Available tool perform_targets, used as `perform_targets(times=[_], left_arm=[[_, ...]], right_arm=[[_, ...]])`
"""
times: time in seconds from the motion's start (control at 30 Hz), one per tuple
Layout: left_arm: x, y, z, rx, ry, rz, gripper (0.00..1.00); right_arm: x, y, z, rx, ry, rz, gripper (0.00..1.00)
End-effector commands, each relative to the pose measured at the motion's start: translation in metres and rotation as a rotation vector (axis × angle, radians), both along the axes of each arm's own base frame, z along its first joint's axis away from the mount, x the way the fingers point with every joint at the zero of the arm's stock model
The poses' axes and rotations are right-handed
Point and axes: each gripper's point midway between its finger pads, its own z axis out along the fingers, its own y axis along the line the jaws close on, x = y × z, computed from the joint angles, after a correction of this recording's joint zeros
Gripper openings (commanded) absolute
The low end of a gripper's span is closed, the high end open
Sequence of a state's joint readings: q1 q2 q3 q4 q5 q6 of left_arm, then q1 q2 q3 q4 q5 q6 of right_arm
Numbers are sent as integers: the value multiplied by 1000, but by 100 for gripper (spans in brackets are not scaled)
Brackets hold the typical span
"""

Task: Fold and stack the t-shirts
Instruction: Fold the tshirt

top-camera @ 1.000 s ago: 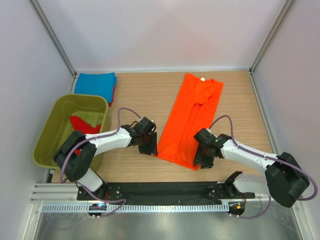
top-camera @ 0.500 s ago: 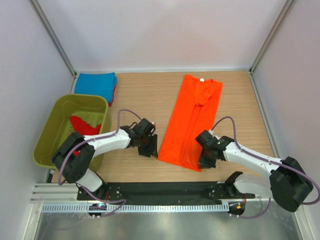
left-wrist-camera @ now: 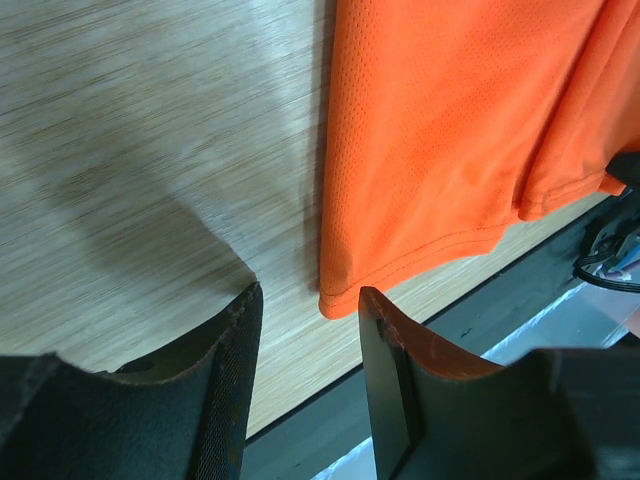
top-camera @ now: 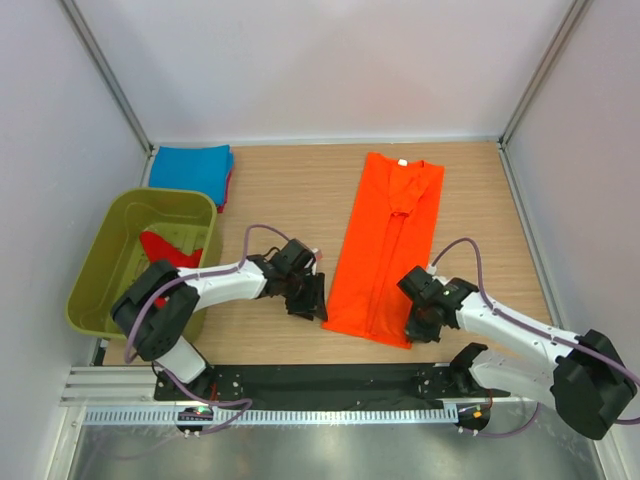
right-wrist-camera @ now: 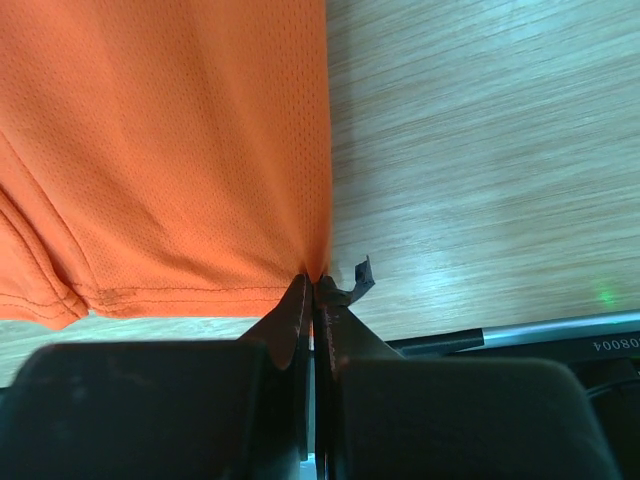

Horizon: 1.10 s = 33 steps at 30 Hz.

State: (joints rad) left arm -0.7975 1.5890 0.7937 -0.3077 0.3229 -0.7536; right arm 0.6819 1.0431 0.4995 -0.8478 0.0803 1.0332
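A bright orange t-shirt (top-camera: 385, 240) lies folded lengthwise into a long strip on the wooden table, white neck label at the far end. My right gripper (top-camera: 416, 326) is shut on its near right hem corner (right-wrist-camera: 316, 268). My left gripper (top-camera: 311, 303) is open, its jaws straddling the near left hem corner (left-wrist-camera: 338, 300) without gripping it. A folded blue t-shirt (top-camera: 191, 170) lies at the far left on top of a red one. Another red t-shirt (top-camera: 170, 247) lies crumpled in the olive tub (top-camera: 110, 250).
The olive-green plastic tub stands at the left, beside my left arm. A black rail (top-camera: 330, 385) runs along the table's near edge, just on the near side of both grippers. White walls close in the table on three sides.
Both grippers have moved toward the near edge and rightward. The orange shirt's near hem has shifted with them and the strip lies straighter. The left gripper has closed in on the left corner.
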Motion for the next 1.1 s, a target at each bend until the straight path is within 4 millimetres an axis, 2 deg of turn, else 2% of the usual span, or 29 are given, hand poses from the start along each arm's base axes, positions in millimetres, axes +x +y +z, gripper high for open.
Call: perform_targets(times=[0.0,0.17,0.33,0.47,0.63,0.8,1.07], left_arm=[[-7,2,-13,11,20,-12,45],[-14,-2,-18,-15,69,-18,45],[-17,7,-32,37,97,35,42],[-20,15,-34,56,90,47,41],[-22,22,-36,73,79,50,41],[-26,23,-35,69,82,44,37],[-29,26,-30,57,71,46,38]], right_arm=[[-2,-6,3,-14,-16,-19,1],[-2,-6,5,1,-29,-33,1],[-7,-5,3,21,-22,-42,4],[-10,-6,5,27,-17,-60,20],[-14,-9,5,27,-16,-73,32],[-15,-5,3,49,-10,-75,33],[-20,-2,1,49,0,-73,34]])
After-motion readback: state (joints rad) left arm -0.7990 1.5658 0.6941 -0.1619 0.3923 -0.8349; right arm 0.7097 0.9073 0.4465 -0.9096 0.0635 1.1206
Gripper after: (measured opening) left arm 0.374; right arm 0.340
